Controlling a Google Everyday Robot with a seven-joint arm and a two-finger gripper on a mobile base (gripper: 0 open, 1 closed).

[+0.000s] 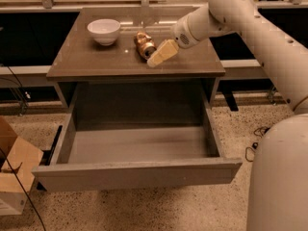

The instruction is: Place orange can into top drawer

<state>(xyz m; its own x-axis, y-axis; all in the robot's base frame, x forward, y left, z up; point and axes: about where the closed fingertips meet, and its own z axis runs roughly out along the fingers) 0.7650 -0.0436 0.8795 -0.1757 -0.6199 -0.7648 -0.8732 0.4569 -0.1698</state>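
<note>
The orange can (143, 44) lies on its side on the brown cabinet top (96, 59), right of the white bowl. My gripper (160, 54) hangs just right of the can, its pale tip close beside or touching it. The top drawer (137, 170) is pulled wide open below, its grey inside bare.
A white bowl (104, 31) stands at the back left of the cabinet top. A cardboard box (12, 170) sits on the floor at the left. Black cables (252, 150) lie on the floor at the right. My white arm (260, 37) fills the right side.
</note>
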